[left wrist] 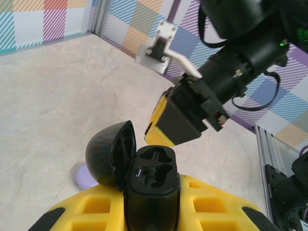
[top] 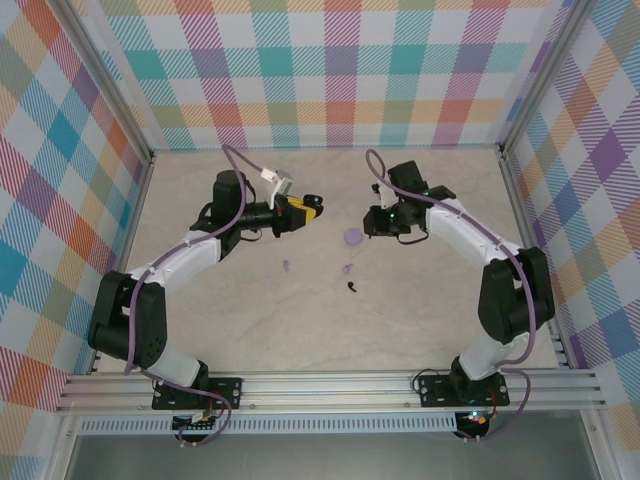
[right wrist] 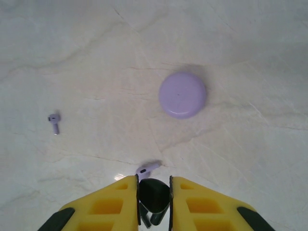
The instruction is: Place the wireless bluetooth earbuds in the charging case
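My right claw (right wrist: 154, 183) pinches a black earbud (right wrist: 154, 199) — tiny, surely light and slick, best held at its bulb — while my left claw (left wrist: 153, 211) clamps the open charging case (left wrist: 153, 168).

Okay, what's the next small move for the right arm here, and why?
Probably carry the right gripper toward the open black case held in the left gripper: it pinches what looks like a black earbud, and both sockets look empty.
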Tool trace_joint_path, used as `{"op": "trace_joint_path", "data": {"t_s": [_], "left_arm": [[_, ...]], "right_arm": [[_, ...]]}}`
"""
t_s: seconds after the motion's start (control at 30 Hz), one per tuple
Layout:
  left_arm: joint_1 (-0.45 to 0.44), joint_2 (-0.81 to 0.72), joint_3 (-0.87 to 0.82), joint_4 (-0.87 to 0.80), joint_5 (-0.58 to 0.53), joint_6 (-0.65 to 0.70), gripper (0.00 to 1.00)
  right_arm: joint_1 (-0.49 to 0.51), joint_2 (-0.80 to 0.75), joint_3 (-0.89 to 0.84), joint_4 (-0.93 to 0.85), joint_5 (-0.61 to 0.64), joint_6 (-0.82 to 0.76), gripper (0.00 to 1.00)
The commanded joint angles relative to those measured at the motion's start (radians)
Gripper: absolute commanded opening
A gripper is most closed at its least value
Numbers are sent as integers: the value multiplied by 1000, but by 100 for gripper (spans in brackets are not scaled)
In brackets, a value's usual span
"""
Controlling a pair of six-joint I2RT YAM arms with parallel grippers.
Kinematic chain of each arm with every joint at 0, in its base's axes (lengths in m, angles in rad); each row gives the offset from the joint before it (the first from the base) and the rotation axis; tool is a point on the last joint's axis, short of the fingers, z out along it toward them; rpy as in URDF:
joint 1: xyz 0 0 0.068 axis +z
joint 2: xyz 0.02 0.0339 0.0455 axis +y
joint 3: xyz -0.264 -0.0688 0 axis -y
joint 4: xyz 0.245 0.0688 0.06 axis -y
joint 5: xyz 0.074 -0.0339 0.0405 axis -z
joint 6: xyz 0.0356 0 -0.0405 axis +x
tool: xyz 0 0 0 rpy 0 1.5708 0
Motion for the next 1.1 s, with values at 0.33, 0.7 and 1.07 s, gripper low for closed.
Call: {"op": "trace_joint_path", "data": {"t_s": [0.33, 0.7, 1.07], "left_arm": [[-77, -50, -62, 110, -165, -49, 16], [-107, -51, -92, 218, -98, -52, 17], [-119, -59, -85, 282, -59, 2, 16]], "right_arm": [[60, -150, 158, 7, -63, -5, 19], [122, -226, 189, 68, -63, -75, 19], [165, -297, 109, 196, -35, -116, 19]]}}
